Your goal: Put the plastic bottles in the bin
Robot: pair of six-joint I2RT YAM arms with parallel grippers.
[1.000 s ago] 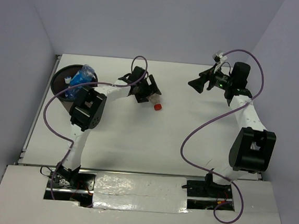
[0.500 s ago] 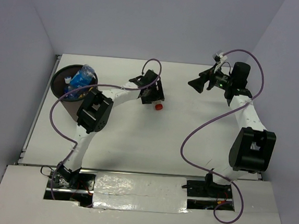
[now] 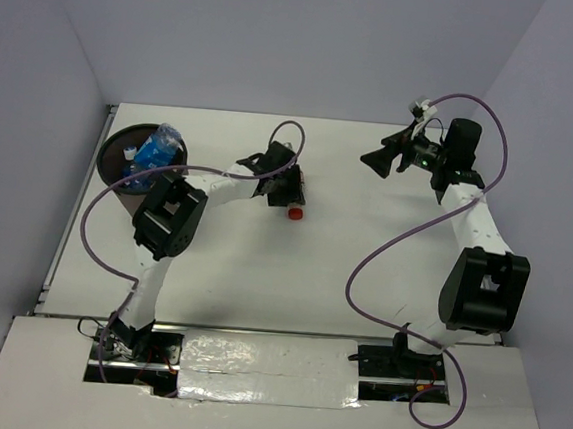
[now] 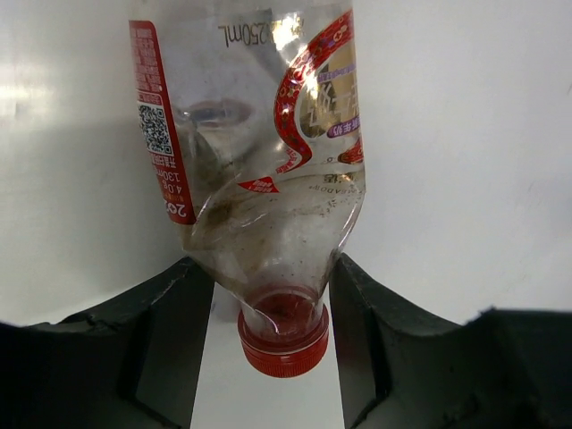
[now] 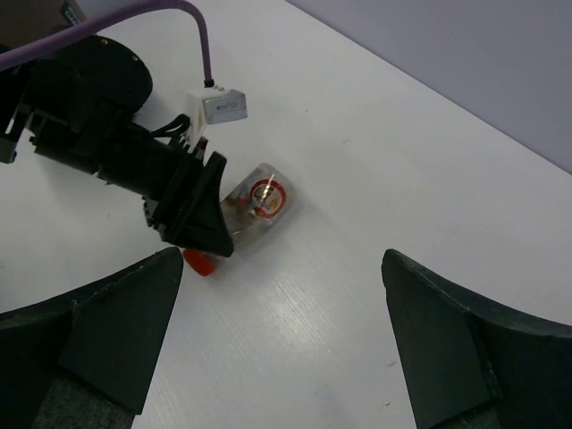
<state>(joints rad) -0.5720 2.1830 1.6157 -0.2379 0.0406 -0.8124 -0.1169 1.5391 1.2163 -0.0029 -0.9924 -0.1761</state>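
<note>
A squat clear plastic bottle (image 4: pixel 259 161) with a red cap (image 4: pixel 284 344) and a red label lies on the white table, cap toward the near side. My left gripper (image 4: pixel 271 268) is shut on its shoulder, both black fingers (image 4: pixel 357 331) pressing the sides. From above, the red cap (image 3: pixel 294 213) pokes out below the left gripper (image 3: pixel 287 189). The dark brown bin (image 3: pixel 119 182) stands at the far left and holds several bottles with blue labels (image 3: pixel 156 149). My right gripper (image 3: pixel 377 160) hangs open and empty above the table's right half; its view shows the bottle (image 5: pixel 259 201).
White walls close in the table on the left, back and right. A purple cable (image 3: pixel 286 126) loops over the left wrist, and another (image 3: pixel 394 246) trails down the right arm. Both arm bases (image 3: pixel 253 367) sit at the near edge.
My left gripper has closed from wide open onto the red-capped bottle. It shifted slightly, and the bottle moved a little toward the near left. The right arm stayed still.
</note>
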